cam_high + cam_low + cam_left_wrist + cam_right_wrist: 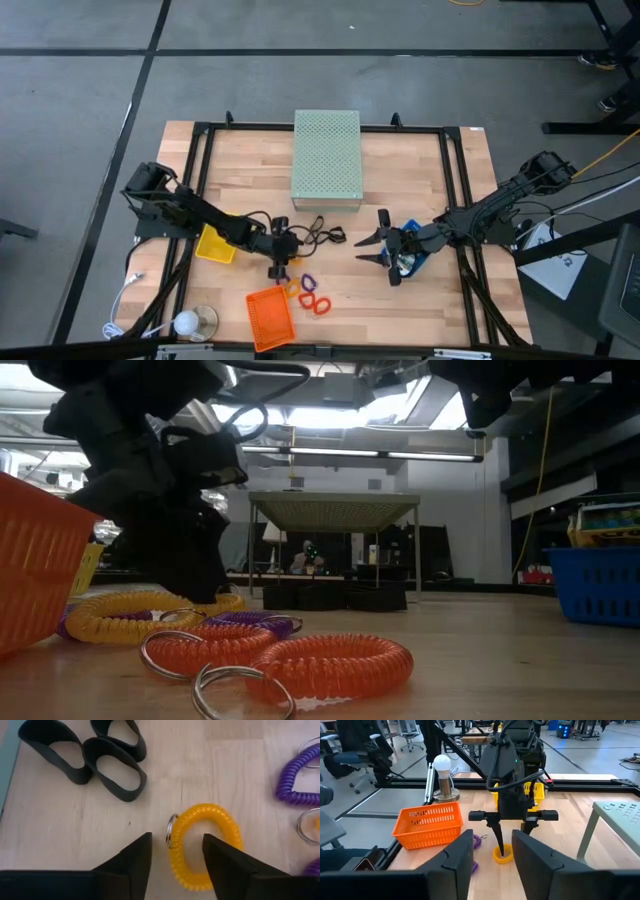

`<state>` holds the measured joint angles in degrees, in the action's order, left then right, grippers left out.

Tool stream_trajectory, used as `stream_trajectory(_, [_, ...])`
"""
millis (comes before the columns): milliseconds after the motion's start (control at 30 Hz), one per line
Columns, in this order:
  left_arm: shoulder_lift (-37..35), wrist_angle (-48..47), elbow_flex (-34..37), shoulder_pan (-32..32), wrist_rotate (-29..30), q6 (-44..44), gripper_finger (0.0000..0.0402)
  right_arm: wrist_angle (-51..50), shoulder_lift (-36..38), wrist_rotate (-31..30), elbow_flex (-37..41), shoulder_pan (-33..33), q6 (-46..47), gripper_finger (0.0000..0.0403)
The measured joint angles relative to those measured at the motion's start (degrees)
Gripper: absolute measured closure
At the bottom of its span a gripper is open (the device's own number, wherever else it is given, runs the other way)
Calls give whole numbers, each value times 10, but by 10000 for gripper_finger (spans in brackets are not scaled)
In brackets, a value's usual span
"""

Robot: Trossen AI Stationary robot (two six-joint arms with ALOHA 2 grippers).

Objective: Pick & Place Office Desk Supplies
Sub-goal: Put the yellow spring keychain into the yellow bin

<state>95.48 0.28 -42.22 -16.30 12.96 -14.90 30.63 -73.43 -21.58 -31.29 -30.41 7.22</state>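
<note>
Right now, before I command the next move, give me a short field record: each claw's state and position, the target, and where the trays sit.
left claw: open, fingers straddling the yellow coil ring on the table
right claw: open, over the table near the blue tray, holding nothing visible
black loops: lying together beyond the yellow ring
purple coil ring: beside it, apart
orange tray: front edge
yellow tray: under the left arm

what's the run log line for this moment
left gripper: open, straddling yellow coil ring on table | right gripper: open, above blue tray, holding nothing | black loops: untouched
</note>
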Motion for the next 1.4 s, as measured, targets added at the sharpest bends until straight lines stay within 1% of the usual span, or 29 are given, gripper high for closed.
stream_trajectory(100, [-2,-1,0,1,-7,9,275,0,0,0,0,0,-1,272])
stream_trajectory(267, [-2,-2,0,1,-16,10,375,0,0,0,0,0,-2,286])
stream_trajectory(300, [-2,-1,0,2,-18,9,386,0,0,0,0,0,-2,289])
stream_trajectory(400, [-14,-6,2,3,-25,13,387,0,0,0,0,0,-2,296])
stream_trajectory(500, [-49,-19,4,3,-26,21,386,0,0,1,0,0,-2,301])
stream_trajectory(567, [-89,-25,2,3,-19,24,389,-1,0,2,0,0,-2,304])
stream_trajectory(700, [-176,-73,2,2,-1,28,395,-3,0,2,0,0,-2,305])
stream_trajectory(867, [-291,-181,2,0,33,14,394,-4,0,2,0,0,-4,305])
stream_trajectory(967, [-352,-270,2,11,26,-32,395,-4,0,2,0,0,-17,305])
stream_trajectory(1033, [-388,-348,2,14,9,-73,395,-4,0,2,0,0,-22,305])
stream_trajectory(1133, [-432,-445,2,10,4,-139,394,-4,0,2,0,0,-40,305])
stream_trajectory(1267, [-470,-531,2,-15,4,-211,394,-3,0,2,0,2,-53,305])
stream_trajectory(1400, [-486,-602,2,-46,8,-276,394,-3,0,2,0,7,-58,305])
